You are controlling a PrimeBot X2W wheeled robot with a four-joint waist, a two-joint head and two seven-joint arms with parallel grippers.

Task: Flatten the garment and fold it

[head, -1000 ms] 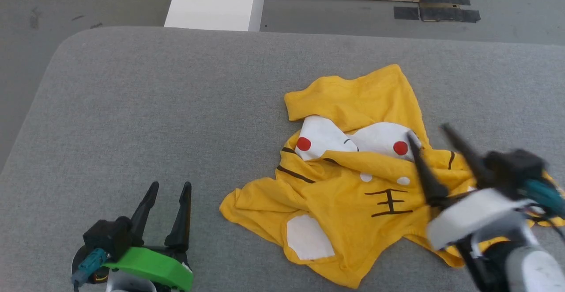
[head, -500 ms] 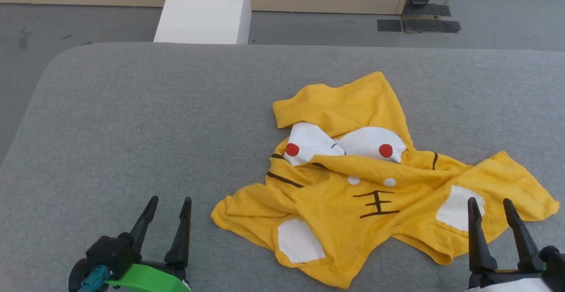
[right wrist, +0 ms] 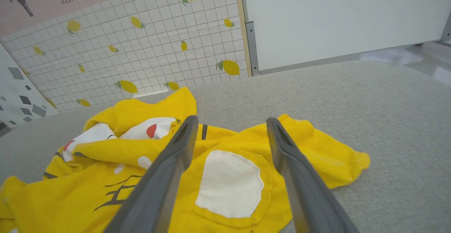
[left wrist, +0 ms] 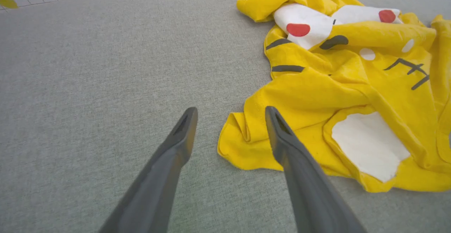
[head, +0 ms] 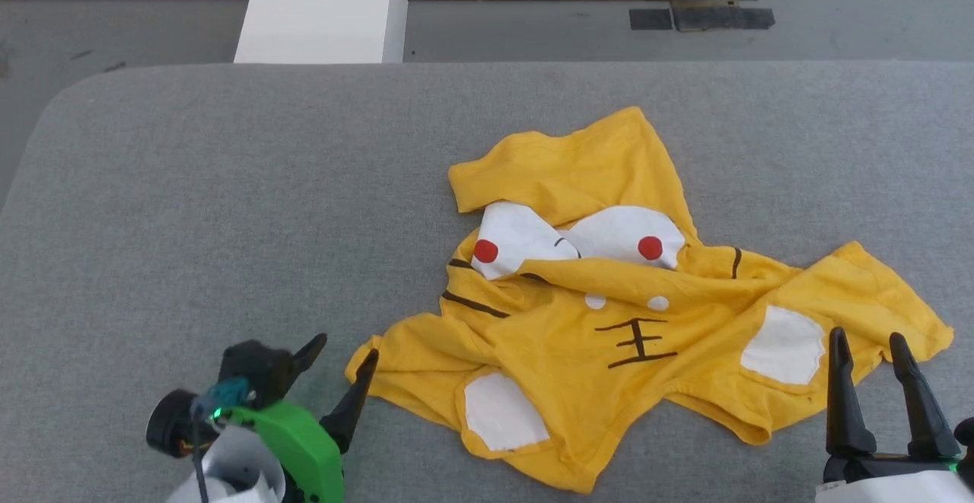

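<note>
Between left end effector [head: 348,345] and right end effector [head: 867,334], both spread apart: crumpled garment [head: 609,335].

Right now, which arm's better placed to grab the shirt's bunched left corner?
Left. The left gripper is open and angled toward the garment, one fingertip beside that bunched corner. The right gripper is open too, but sits at the opposite sleeve.

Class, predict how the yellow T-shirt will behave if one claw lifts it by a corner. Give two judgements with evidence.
The T-shirt will probably droop limply: it lies in soft overlapping folds. Pushed, it would likely bunch rather than slide whole, since the grey surface looks textured.
</note>
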